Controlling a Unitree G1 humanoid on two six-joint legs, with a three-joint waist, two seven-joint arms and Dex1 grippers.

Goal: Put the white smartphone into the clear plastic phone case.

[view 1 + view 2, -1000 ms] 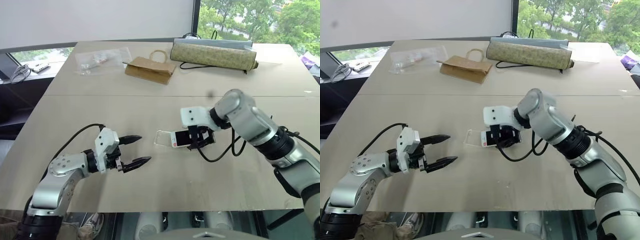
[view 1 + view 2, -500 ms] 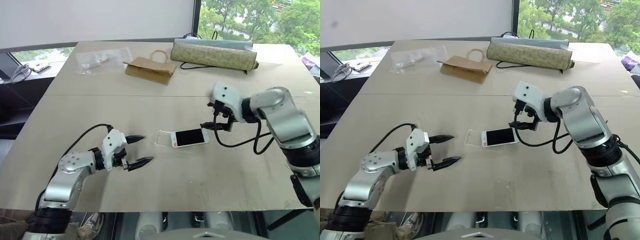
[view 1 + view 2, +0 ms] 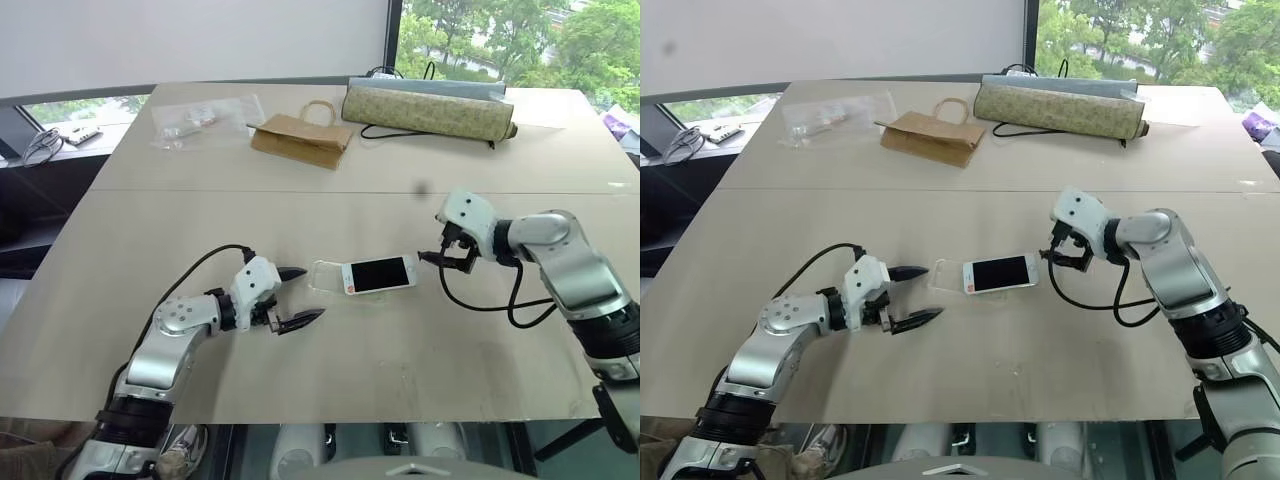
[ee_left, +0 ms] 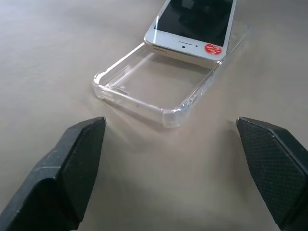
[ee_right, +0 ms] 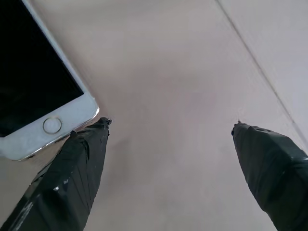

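Note:
The white smartphone lies screen up mid-table, its left end resting in the clear plastic phone case. The case's left part is empty and the phone's right end sticks out past it. My left gripper is open just left of the case. In the left wrist view the case and the phone lie ahead of its spread fingers. My right gripper is open at the phone's right end. In the right wrist view one finger sits beside the phone's home-button end. I cannot tell whether they touch.
At the table's far side lie a brown paper bag, a crinkled clear plastic bag and a long patterned roll with a black cable. The table's front edge runs close below both arms.
My right gripper has come off the phone and swung right to the phone's right end. My left gripper has moved right, closer to the case. The phone stays put.

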